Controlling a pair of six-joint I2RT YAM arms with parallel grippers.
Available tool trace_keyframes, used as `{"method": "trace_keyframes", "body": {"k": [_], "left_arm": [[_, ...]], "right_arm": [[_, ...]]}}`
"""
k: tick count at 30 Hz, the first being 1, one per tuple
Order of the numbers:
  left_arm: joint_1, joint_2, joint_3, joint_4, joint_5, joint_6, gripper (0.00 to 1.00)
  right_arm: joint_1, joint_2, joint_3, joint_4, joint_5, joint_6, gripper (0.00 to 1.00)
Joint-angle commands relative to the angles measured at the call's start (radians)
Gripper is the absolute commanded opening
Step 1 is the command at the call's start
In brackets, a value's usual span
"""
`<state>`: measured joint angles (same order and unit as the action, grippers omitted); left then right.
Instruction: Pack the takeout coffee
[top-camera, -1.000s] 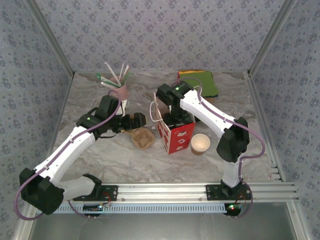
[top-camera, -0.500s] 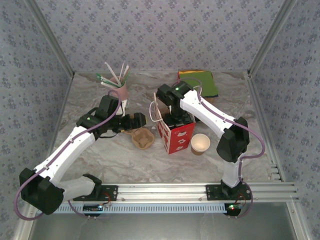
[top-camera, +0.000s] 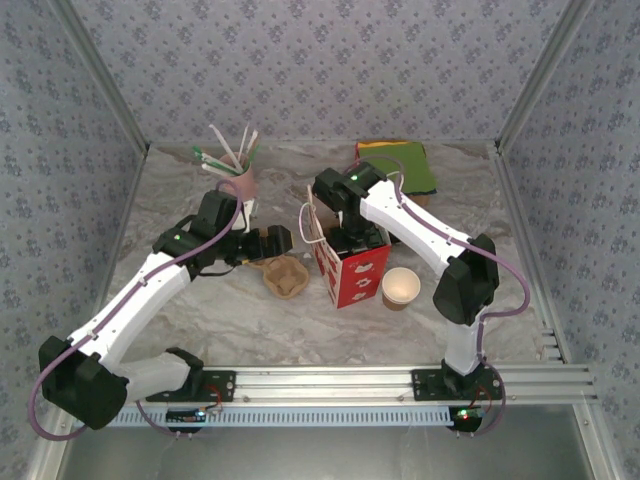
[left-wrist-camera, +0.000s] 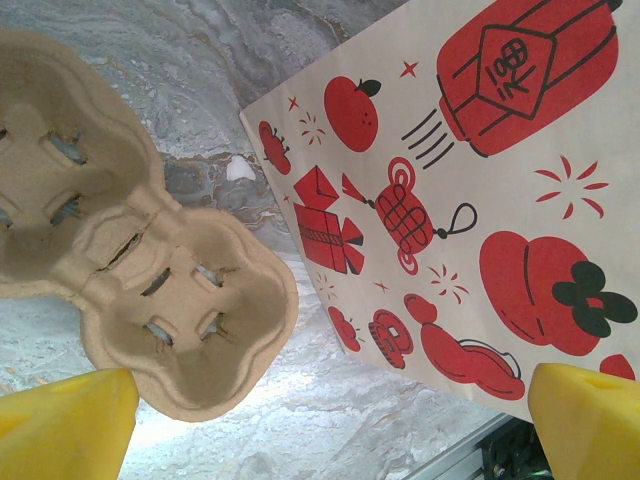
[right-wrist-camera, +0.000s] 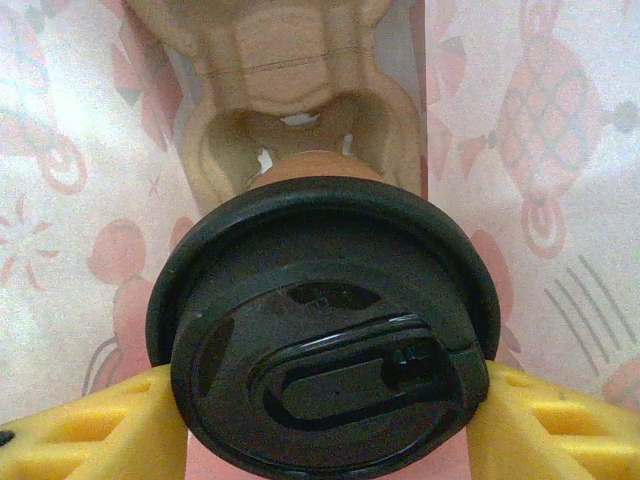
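Right pincer (right-wrist-camera: 320, 425) is clamped on the takeout coffee (right-wrist-camera: 325, 330), held inside the printed paper bag (right-wrist-camera: 520, 150) above a pulp carrier (right-wrist-camera: 285, 60), where an off-centre release could tip the cup, while the left pincer (left-wrist-camera: 325, 420) stands wide apart nearby.

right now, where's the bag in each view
top: bag at centre, upright.
left wrist: bag across the right half, printed side showing.
right wrist: bag's inner walls flank the coffee.
shared landmark: carrier, just left of the bag in top and left wrist.
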<state>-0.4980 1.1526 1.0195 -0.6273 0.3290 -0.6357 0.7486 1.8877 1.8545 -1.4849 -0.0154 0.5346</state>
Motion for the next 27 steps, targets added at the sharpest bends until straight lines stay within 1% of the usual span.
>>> {"method": "trace_keyframes", "body": {"k": [1, 20, 27], "left_arm": [[-0.008, -0.012, 0.016, 0.004, 0.010, 0.021, 1.00], [-0.007, -0.007, 0.016, 0.006, 0.008, 0.019, 1.00], [-0.007, -0.002, 0.017, 0.005, 0.008, 0.022, 1.00]], "right_arm": [[0.001, -0.024, 0.015, -0.023, 0.000, 0.004, 0.65], [-0.012, 0.011, 0.076, -0.036, 0.005, -0.019, 0.65], [-0.015, 0.013, 0.073, -0.034, 0.005, -0.022, 0.65]]}}
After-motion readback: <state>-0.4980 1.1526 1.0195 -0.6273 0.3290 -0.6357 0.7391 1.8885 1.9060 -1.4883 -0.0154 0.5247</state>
